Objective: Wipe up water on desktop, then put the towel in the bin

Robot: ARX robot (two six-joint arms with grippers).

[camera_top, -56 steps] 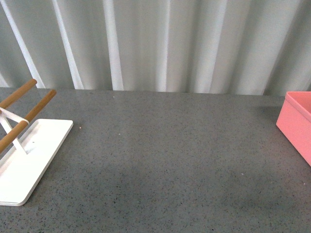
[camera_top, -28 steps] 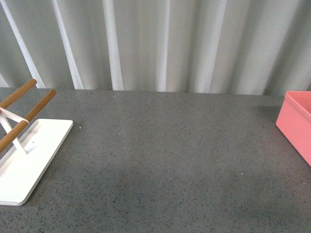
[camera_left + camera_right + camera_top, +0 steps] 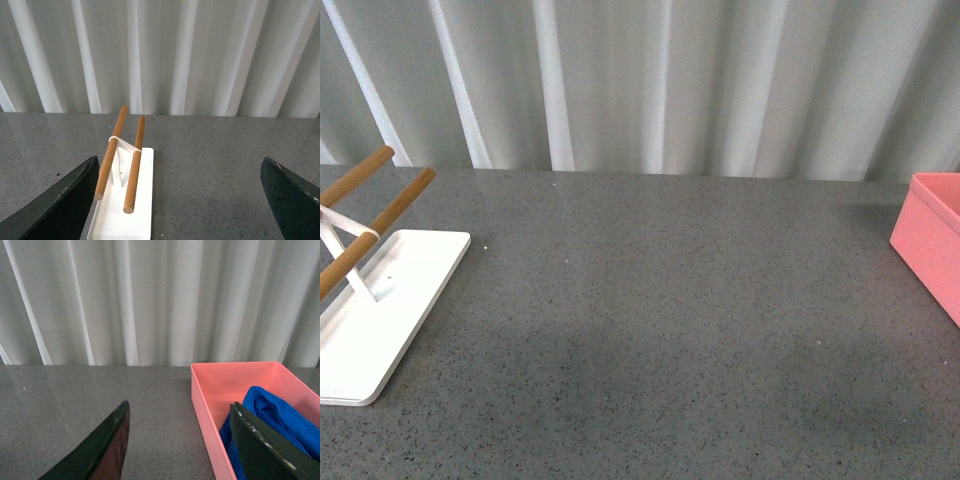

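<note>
Lying crumpled inside the pink bin (image 3: 235,405), the blue towel (image 3: 272,425) looks delivered, and no water shows on the bench (image 3: 660,330), so the task appears finished. Both sets of jaws stand wide, holding nothing. Open room spans from the white rack tray (image 3: 380,320) at 9 o'clock to the bin at 3 o'clock.

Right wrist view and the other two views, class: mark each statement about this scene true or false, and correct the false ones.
1. The towel lies inside the bin. True.
2. The right tool grips the towel. False: it is open, holding nothing.
3. The white tray carries wooden rods. True.
4. The bin stands on the tray. False: it rests on the desktop, far from the tray.
5. The left tool is open. True.
</note>
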